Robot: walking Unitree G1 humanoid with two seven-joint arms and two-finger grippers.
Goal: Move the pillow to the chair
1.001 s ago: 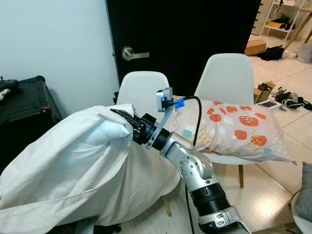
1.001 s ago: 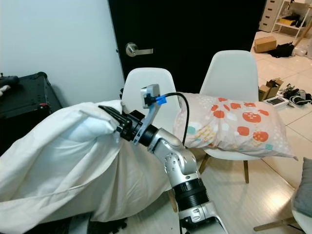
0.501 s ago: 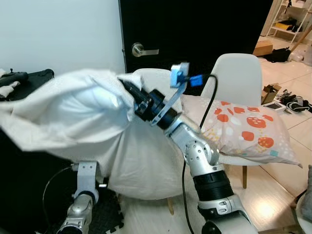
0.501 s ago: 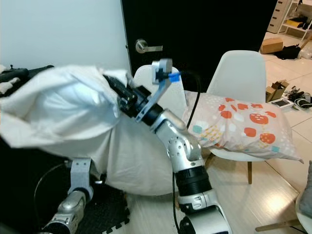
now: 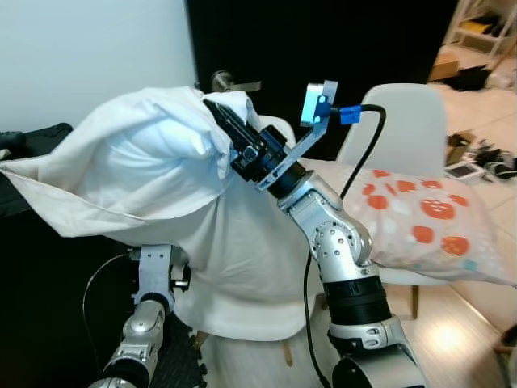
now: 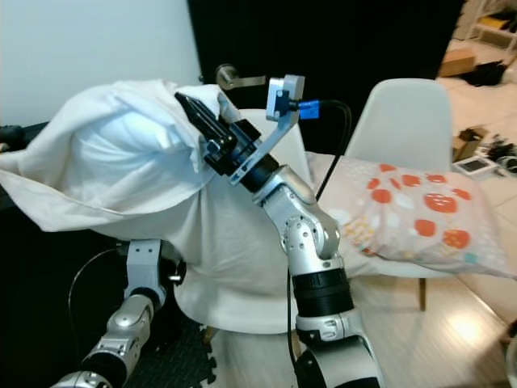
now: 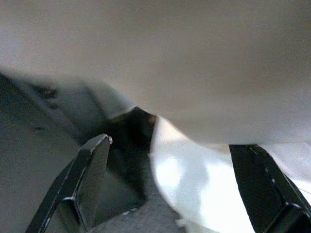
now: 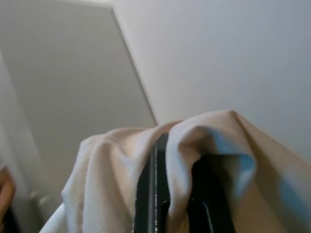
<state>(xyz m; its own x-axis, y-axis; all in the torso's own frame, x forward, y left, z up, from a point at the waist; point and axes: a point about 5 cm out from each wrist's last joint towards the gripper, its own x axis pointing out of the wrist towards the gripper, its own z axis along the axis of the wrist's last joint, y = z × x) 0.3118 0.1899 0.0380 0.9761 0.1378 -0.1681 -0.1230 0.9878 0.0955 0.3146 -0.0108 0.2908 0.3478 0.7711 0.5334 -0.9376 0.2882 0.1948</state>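
Head views: right gripper (image 5: 224, 121) was clamped on a fold of the big white fabric pillow (image 5: 153, 174), held up in the air in front of the nearer white plastic chair (image 5: 279, 129), hiding most of it; not set down yet, so lift done, placing left. Versus 1.0 s ago the pillow was higher, off the low slump. Left gripper (image 7: 170, 179) sat under the pillow, fingers apart, gripping nothing. Right wrist view: fingers (image 8: 150, 194) pinched cloth
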